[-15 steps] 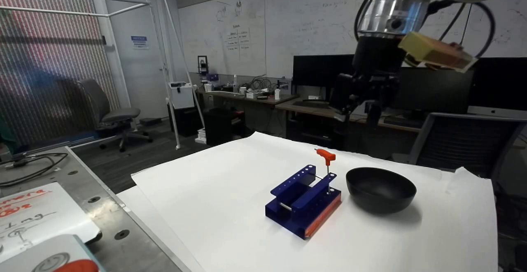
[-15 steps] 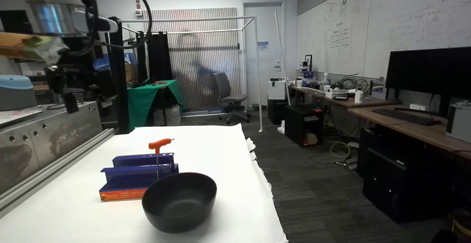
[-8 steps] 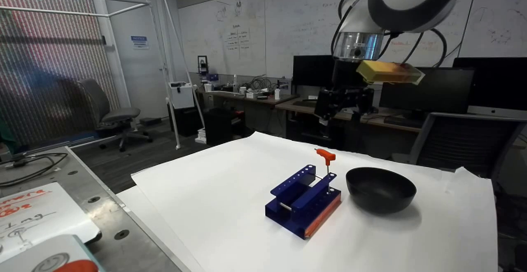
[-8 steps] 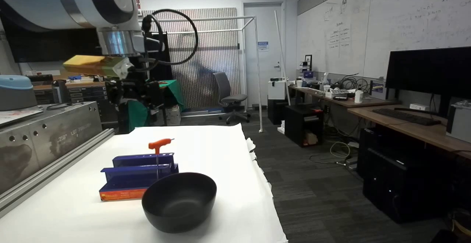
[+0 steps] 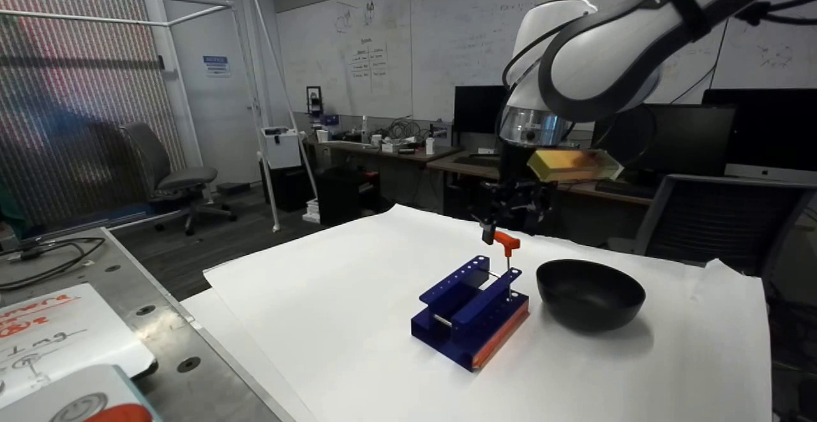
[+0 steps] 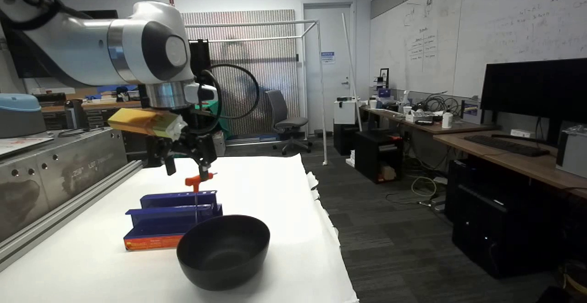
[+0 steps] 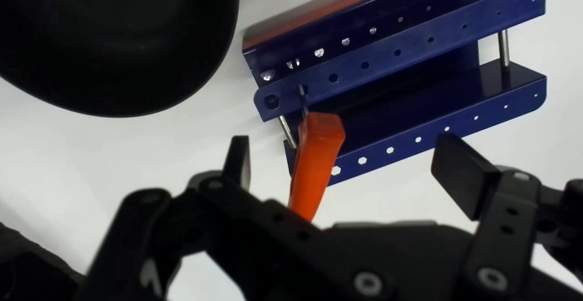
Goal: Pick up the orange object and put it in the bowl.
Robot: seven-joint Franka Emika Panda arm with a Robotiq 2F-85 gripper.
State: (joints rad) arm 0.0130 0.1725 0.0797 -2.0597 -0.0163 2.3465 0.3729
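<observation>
The orange object is a T-shaped orange handle [image 5: 509,242] on a thin metal stem, standing upright in a hole of the blue rack [image 5: 469,310]. It shows in both exterior views [image 6: 194,182]. The black bowl [image 5: 584,313] stands beside the rack; its side also shows in an exterior view [image 6: 215,273]. My gripper [image 6: 187,169] is open, pointing down just above the handle. In the wrist view the orange handle [image 7: 317,164] lies between the spread fingers [image 7: 344,160], nearer the left one with a gap. Its lower end there is hidden behind the gripper.
The rack and bowl stand on a white sheet [image 5: 332,301] over the table. The bowl [image 7: 118,64] is close to the rack's end in the wrist view. A metal bench edge [image 6: 69,174] runs along the table. Desks with monitors [image 6: 536,96] and a chair are beyond.
The arm has moved across toward the rack and come down, bringing the gripper from high and away to the orange handle. The handle, rack and bowl have not moved.
</observation>
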